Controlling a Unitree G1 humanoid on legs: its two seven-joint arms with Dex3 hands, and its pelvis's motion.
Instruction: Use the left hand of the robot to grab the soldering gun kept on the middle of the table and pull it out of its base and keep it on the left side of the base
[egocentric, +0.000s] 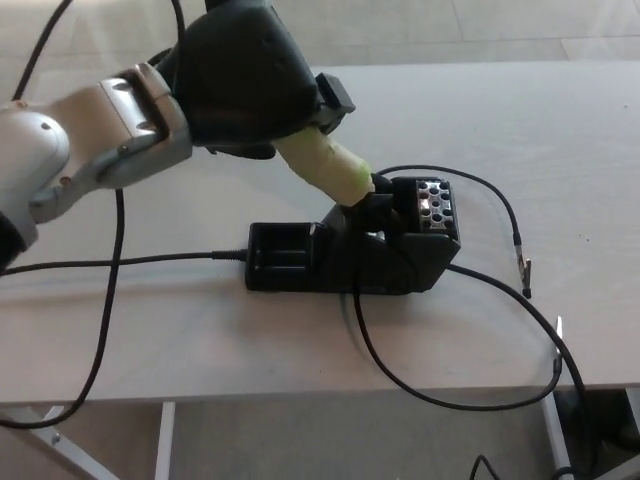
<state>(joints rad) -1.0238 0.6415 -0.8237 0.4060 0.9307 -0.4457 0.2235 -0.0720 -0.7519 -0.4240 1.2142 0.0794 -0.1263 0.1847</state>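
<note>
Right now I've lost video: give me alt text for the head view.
The left hand grips the soldering gun by its pale yellow-green handle, its front end at the holder of the black base mid-table. Black cables loop across the table.

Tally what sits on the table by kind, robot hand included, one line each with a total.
Soldering gun: 1
Base: 1
Left hand, holding the gun: 1
Black cables: cannot tell how many separate ones
Total: 3, cables aside

Black robot hand (250, 85), pale yellow-green soldering gun (325, 168), black base (350, 258), pale wood table (560, 140)
</note>
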